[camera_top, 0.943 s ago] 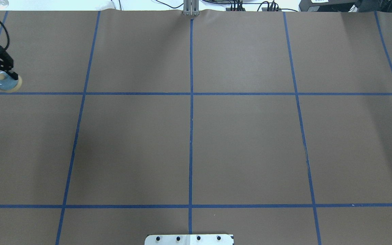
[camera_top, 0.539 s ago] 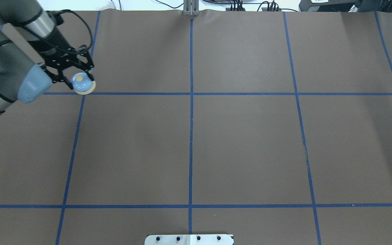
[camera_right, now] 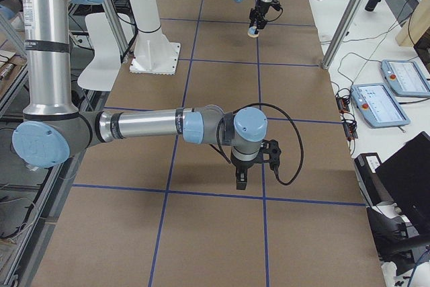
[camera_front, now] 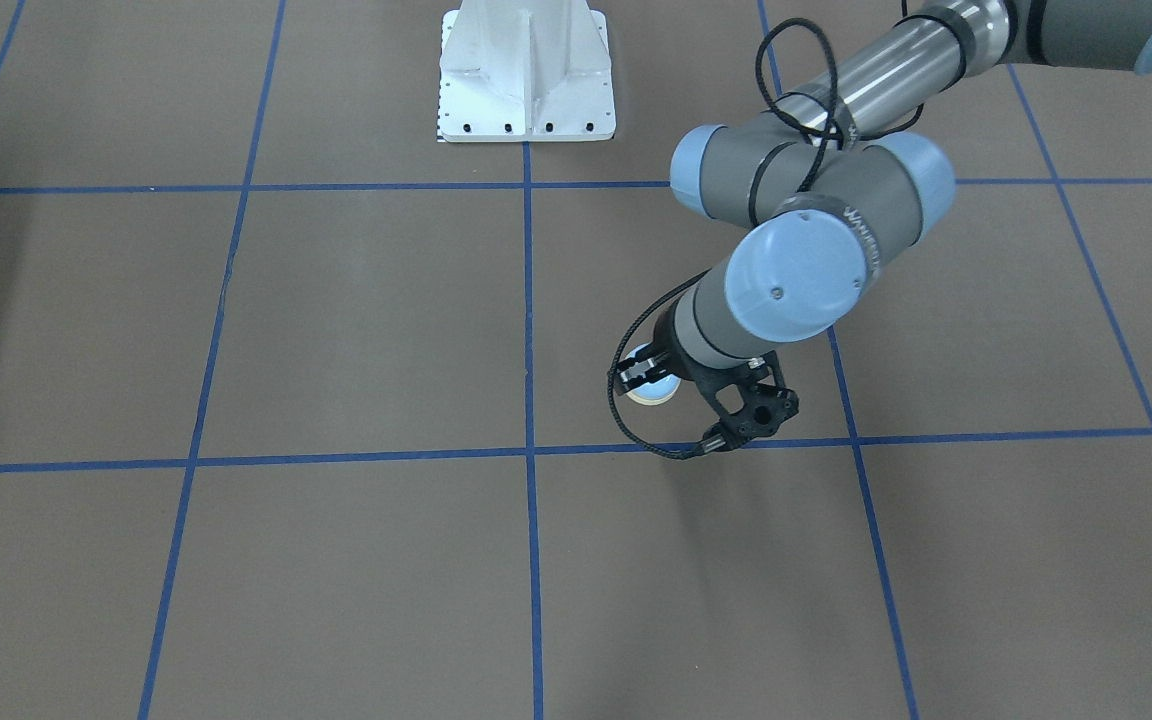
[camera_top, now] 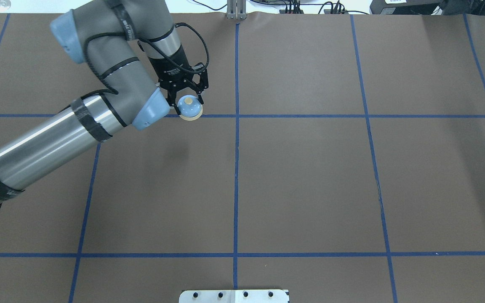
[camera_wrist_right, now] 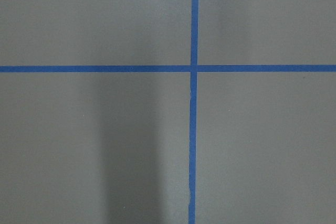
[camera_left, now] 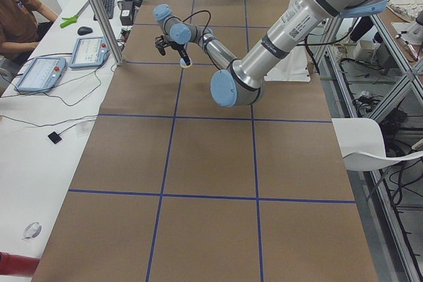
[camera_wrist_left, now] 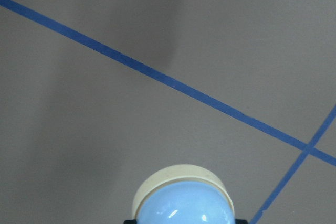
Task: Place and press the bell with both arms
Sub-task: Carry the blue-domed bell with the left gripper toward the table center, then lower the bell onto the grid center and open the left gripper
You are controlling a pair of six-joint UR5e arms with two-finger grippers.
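The left arm's fingers [camera_top: 201, 99] clamped the bell [camera_top: 190, 106] by its sides, leaving its button free for pressing, just left of the tape crossing [camera_top: 236, 115]. The right arm's fingers [camera_right: 240, 179] stood open.

Bell [camera_top: 191, 110] — small light-blue dome, cream button on top, cream base rim — upright, clamped in left gripper [camera_top: 188, 104] by blue tape line [camera_top: 310, 115]. Left arm [camera_top: 57, 139] stretched far across table; right arm [camera_right: 141, 126] low, well apart from bell.
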